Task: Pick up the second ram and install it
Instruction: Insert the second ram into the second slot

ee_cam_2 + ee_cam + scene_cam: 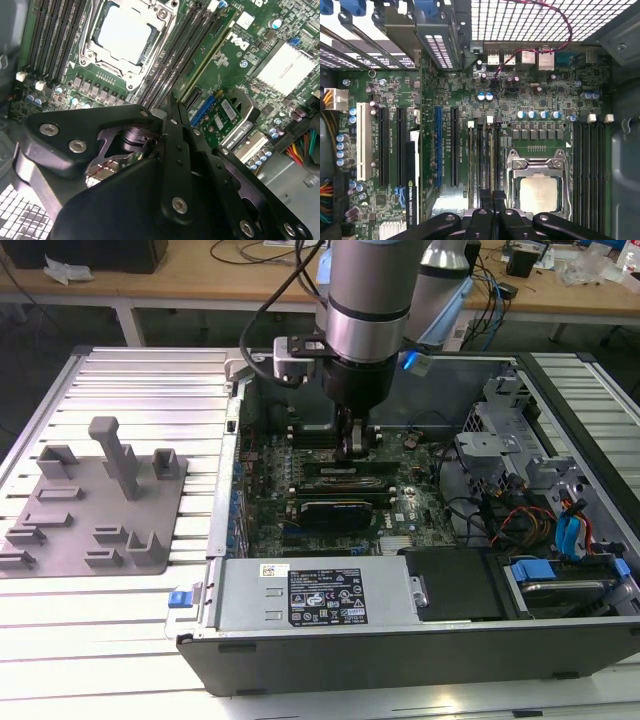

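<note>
In the exterior view, the grey fixture plate lies at nine o'clock on the slatted table, and I see no memory stick on its posts. So the pick-up looks done and the step in hand is the seating.

At the centre, the arm reaches down into the open computer case. Its gripper sits low over the motherboard, at twelve o'clock from the black expansion card and well beyond the power supply.

In the second wrist view, the second ram hangs on edge above the slot bank just beside the CPU socket. It is a long green stick, and its top edge runs straight into the fingertips. The gripper is clenched to a sliver, and I judge it to be grasping the ram by that edge. The stick is not yet home.

The next move calls for a straight, even push, keeping the stick square to its slot until the end latches catch.

At three o'clock in the exterior view, the drive cage stands well apart from the work.
</note>
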Controlling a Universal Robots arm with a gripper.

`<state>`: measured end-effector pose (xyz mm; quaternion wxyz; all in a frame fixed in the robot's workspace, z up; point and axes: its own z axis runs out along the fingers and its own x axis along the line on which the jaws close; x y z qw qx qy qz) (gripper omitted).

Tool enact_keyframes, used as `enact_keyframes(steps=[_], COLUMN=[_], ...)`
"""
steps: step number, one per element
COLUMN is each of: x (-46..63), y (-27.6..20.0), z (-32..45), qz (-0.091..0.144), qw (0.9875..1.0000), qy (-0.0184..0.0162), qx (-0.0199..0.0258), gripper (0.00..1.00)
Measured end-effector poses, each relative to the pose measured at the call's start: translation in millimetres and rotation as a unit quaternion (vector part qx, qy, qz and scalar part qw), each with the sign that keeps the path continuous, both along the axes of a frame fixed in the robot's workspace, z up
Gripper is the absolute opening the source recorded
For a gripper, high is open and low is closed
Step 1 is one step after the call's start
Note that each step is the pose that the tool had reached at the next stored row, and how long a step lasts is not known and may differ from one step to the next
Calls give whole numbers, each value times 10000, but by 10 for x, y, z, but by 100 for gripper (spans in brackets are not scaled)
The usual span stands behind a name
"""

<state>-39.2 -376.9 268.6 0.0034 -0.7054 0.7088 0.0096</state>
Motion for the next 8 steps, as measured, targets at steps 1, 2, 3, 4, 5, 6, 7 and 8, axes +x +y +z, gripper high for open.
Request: enact_keyframes(steps=[1,2,3,4,5,6,7,8], x=[-8,-14,-18,-26,-29,-29,-30,-29], y=[0,0,0,0,0,0,0,0], z=[-20,-40,-48,-58,-69,-69,-70,-73], qz=[0,0,0,0,1,0,0,0], qw=[10000,10000,10000,10000,10000,10000,10000,10000], qy=[0,-1,-1,-5,-8,-7,-8,-8], qx=[0,1,1,7,17,17,17,18], gripper=[9,9,9,9,9,9,9,9])
